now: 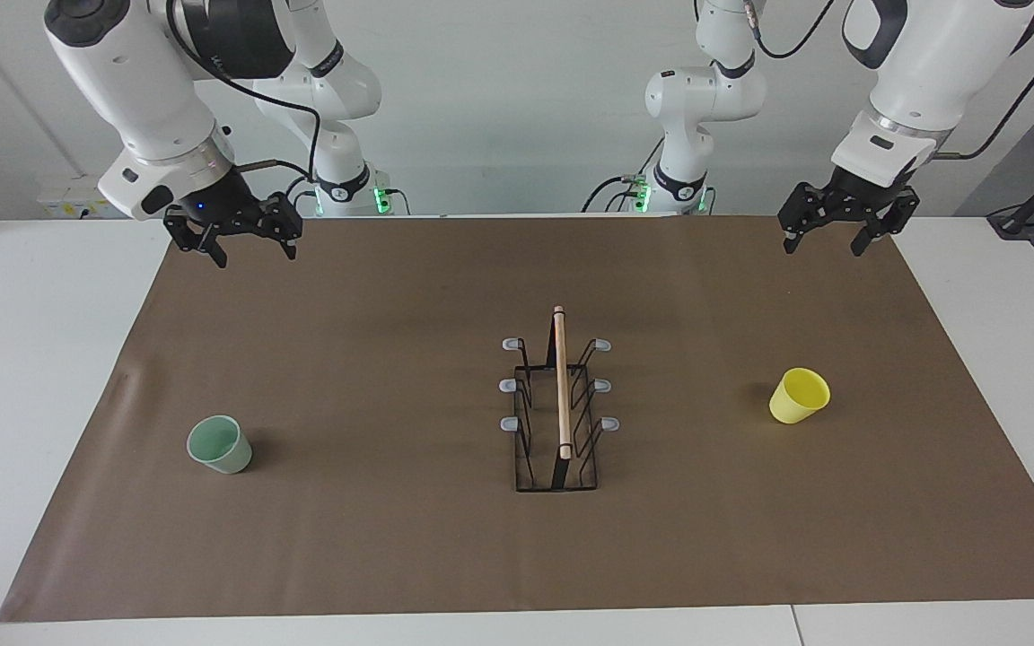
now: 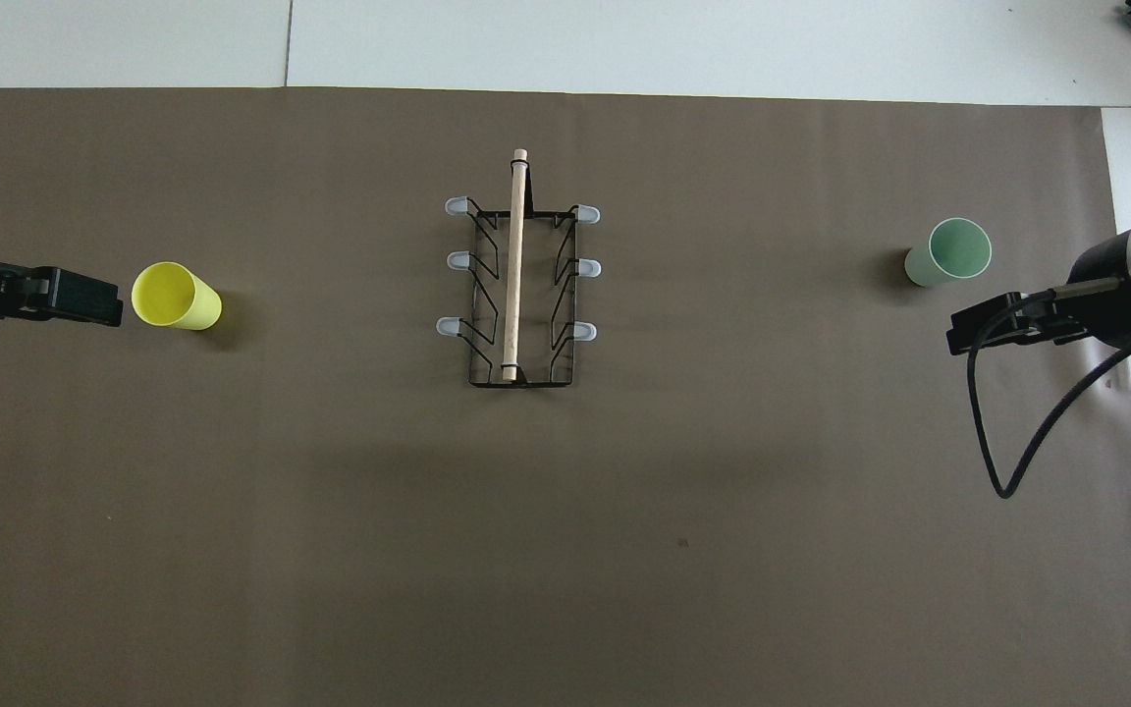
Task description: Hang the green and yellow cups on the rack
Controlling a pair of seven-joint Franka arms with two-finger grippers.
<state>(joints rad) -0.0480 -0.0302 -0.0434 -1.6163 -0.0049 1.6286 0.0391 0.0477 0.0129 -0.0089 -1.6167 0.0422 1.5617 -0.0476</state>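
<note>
The yellow cup [image 1: 800,396] [image 2: 176,296] stands mouth up on the brown mat toward the left arm's end of the table. The green cup [image 1: 219,444] [image 2: 948,252] stands mouth up toward the right arm's end. The black wire rack [image 1: 557,404] [image 2: 519,285], with its wooden rod and grey-tipped prongs, stands between them at mid-table with nothing on the prongs. My left gripper [image 1: 824,247] [image 2: 99,304] is open and empty, raised over the mat's robot-side edge. My right gripper [image 1: 256,257] [image 2: 973,336] is open and empty, raised over the mat's other robot-side corner.
A brown paper mat [image 1: 391,538] covers most of the white table [image 1: 32,359]. A black cable [image 2: 1017,442] hangs from the right arm. Nothing else lies on the mat.
</note>
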